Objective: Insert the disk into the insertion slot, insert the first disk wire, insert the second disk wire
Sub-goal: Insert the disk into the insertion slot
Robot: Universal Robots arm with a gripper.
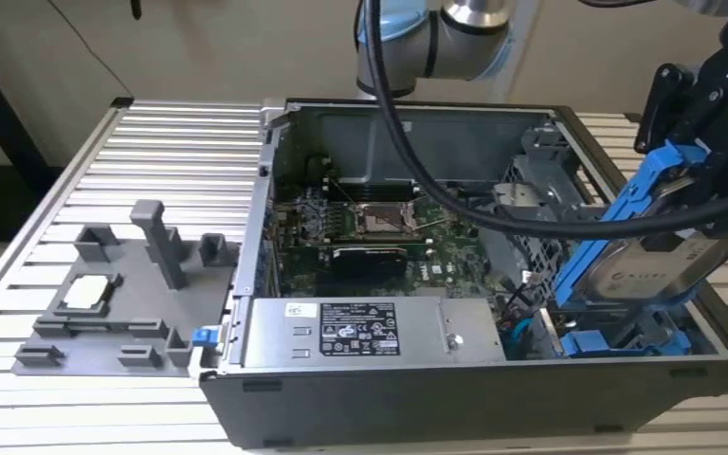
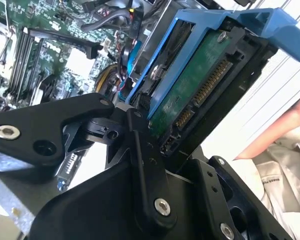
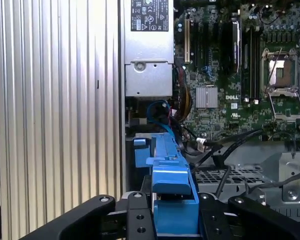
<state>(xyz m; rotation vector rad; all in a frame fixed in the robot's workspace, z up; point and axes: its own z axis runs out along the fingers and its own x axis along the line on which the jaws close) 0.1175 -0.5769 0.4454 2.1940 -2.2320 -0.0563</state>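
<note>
On the ribbed metal desk (image 1: 86,152) the open computer case (image 1: 377,417) stands toward the exterior view's right. The labelled power supply box (image 1: 345,332) lies along the case's near wall.

Just past that box, a bundle of loose wires (image 1: 522,318) sits right beside the insertion slot (image 1: 648,334) in the case's near corner. If the drive goes down off-line, its lower edge could probably pinch or drag these wires.

The disk (image 1: 648,261) leans steeply, its lower end at the mouth of the slot and its upper end raised toward the case's outer wall. At that tilt it could well jam against the bay's rim instead of sliding in. The arm's own black cable (image 1: 465,199) hangs across the case interior and may catch on the disk.

The pincer (image 1: 700,171) is clamped tight on the upper end of the blue carrier frame (image 3: 172,195). Since it holds plastic rather than metal, the frame may flex or slip if pushed hard.

The disk is a flat silver-grey drive with a pale label. In the second wrist view its underside shows a green circuit board (image 2: 190,85) and a row of connector pins.
</note>
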